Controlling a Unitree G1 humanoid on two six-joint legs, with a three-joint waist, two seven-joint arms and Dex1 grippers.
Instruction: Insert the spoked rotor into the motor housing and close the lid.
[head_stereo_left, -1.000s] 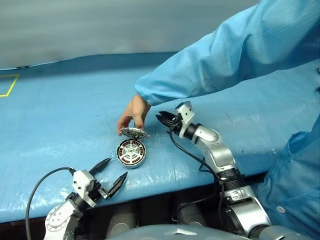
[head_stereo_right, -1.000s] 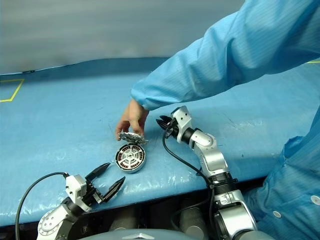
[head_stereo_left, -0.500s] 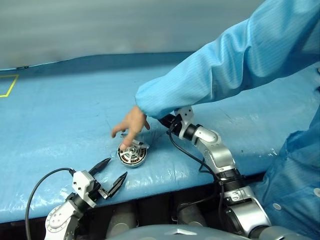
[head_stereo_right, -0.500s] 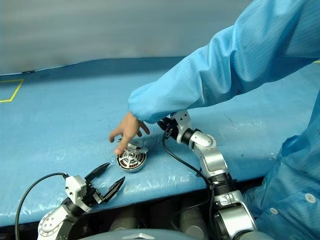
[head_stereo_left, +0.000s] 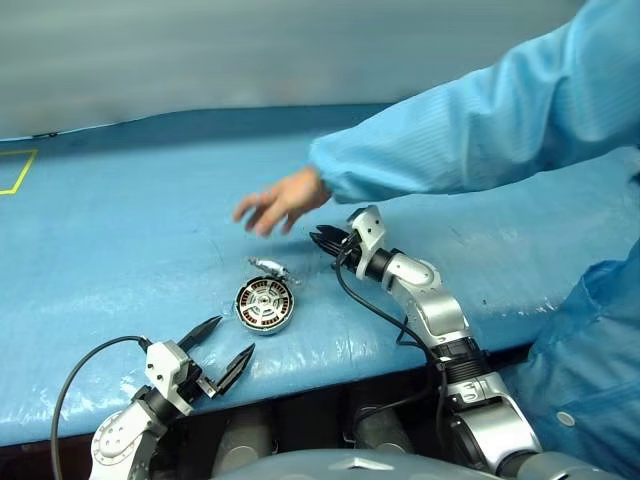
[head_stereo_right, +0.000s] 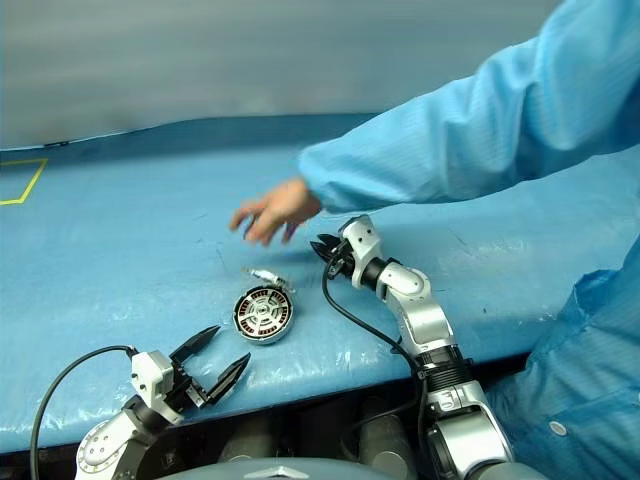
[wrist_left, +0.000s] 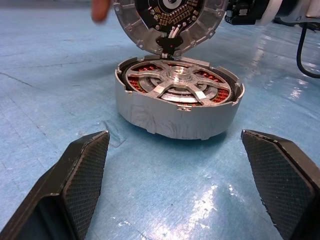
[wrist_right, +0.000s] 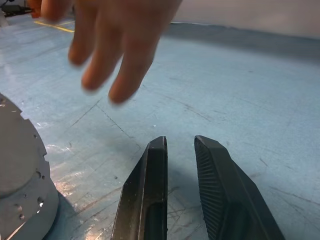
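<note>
Black, ribbed fingers of the left gripper (wrist_left: 172, 187) are seen spread wide, with nothing held between them; they are levelled low over the table and pointed at the motor housing (wrist_left: 177, 116), which stands just ahead of them. Inside the housing the spoked rotor (wrist_left: 175, 84) is seen seated, its pale spokes and centre hub lying over the copper-brown windings. At the far side of the housing the lid (wrist_left: 170, 22) is stood up on its hinge, its inner face with a black circuit board turned toward the left gripper, so the housing is left open. From the head views the housing (head_stereo_left: 264, 304) is placed near the front edge of the table, with the raised lid (head_stereo_left: 268, 266) just behind it. To the right of the lid and apart from it, the right gripper (head_stereo_left: 322, 240) is held level above the table, its tips aimed leftward; its two fingers (wrist_right: 150, 190) are drawn nearly together with only a narrow gap between them, and nothing is gripped. Beyond both parts, a person's hand (head_stereo_left: 280, 203) in a light blue sleeve (head_stereo_left: 480, 140) is held above the table, fingers spread and touching nothing. The blue table cover (head_stereo_left: 120, 240) is marked at its far left by a yellow line (head_stereo_left: 20, 170).
</note>
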